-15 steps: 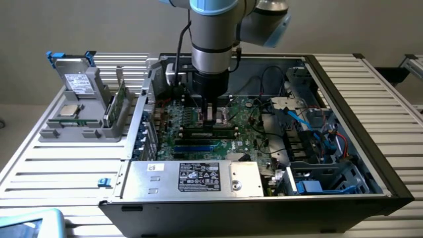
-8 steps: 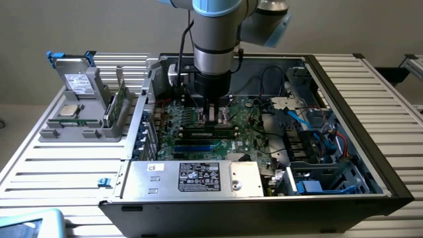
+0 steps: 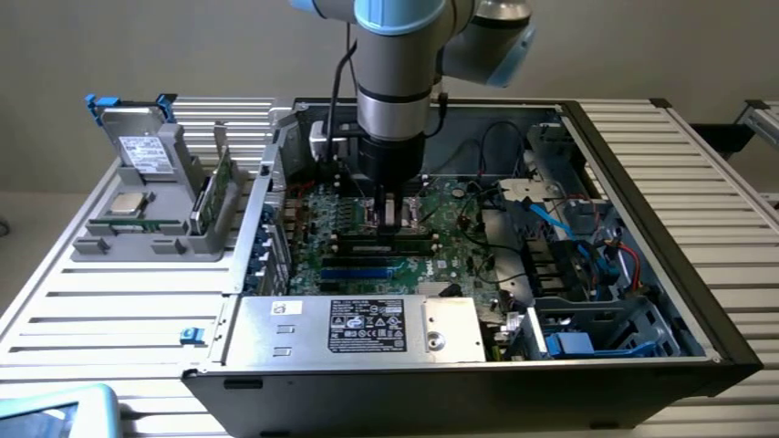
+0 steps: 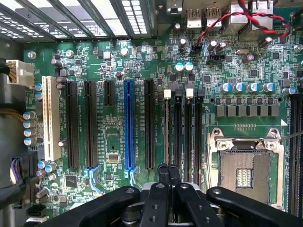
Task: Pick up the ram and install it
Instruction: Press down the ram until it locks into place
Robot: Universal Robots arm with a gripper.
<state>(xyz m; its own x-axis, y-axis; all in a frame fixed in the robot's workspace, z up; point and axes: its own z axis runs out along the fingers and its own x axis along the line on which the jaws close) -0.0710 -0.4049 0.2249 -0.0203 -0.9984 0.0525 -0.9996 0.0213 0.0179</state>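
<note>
light: even, soft, moderately bright | shadows: dim inside the computer case (image 3: 633, 301) under the arm (image 3: 396, 82) | glare: pale sheen on the slatted worktop (image 3: 681, 155), washed-out slots beyond the motherboard (image 4: 118, 156) | focus: board sharp, dark tool (image 4: 169, 177) slightly soft | edges: mild bowing

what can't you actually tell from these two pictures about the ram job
- Whether a ram stick sits fully down in the memory slots: wrist view looks at them from above; exterior view, the gripper and arm partly cover them.
- What the shut gripper touches: its tips hide the contact point in the wrist view.
- Green board in the grey holder: exterior view, seen edge-on, too small to identify.
- Label text on the metal box: too small.
</note>
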